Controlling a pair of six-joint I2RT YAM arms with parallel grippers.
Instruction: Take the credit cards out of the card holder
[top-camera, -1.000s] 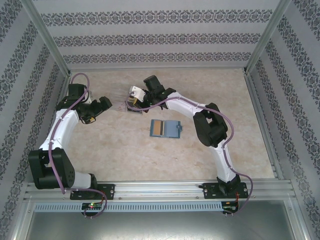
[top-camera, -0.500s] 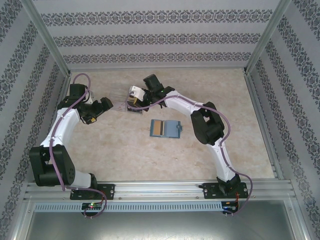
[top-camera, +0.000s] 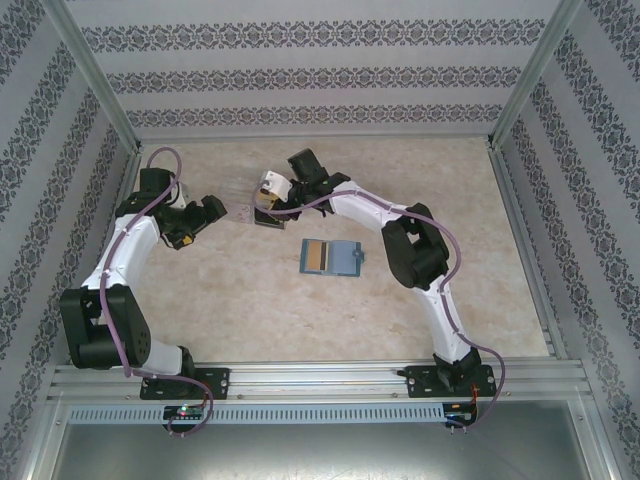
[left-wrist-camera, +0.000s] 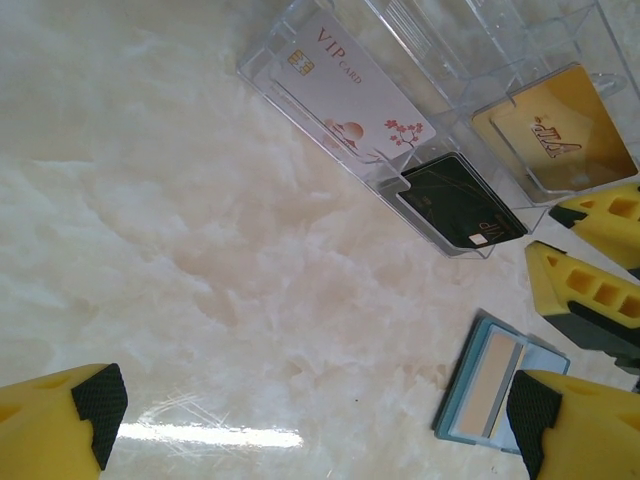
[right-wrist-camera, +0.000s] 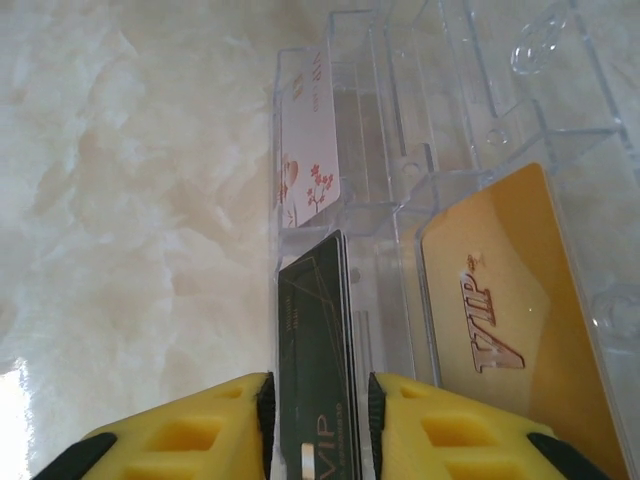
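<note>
Credit cards (left-wrist-camera: 355, 95) are found in two places. Three are lodged in the slots of a clear plastic rack (right-wrist-camera: 450, 100). A black card (right-wrist-camera: 315, 310) lies between the fingers of the right gripper (right-wrist-camera: 318, 390) and runs straight ahead of it. A gold card (right-wrist-camera: 500, 320) sits in the next slot, just beside one finger of that gripper. A white card (right-wrist-camera: 308, 140) is set beyond the black card's far end. A tan card (top-camera: 314, 256) is judged to be left in the card holder (top-camera: 345, 258). The holder lies open and flat on the tabletop (top-camera: 250, 300), behind the right gripper and apart from it.

The right gripper's jaws are held narrowly apart on either side of the black card's near end. Nothing is seen to be clamped, and the card appears to be carried by the rack. The left gripper (left-wrist-camera: 312, 415) is spread wide and empty, with the rack ahead of it.

The cards are expected to be light, thin, stiff and glossy (hence slippery on the marbled tabletop, and hard to lift when flat). A hold is best taken on an exposed short edge, pinched across the two faces. The holder is a soft, matt, blue-grey fold, so it is likely to shift or flex when the tan card is drawn. It may need to be pinned by the other gripper.
</note>
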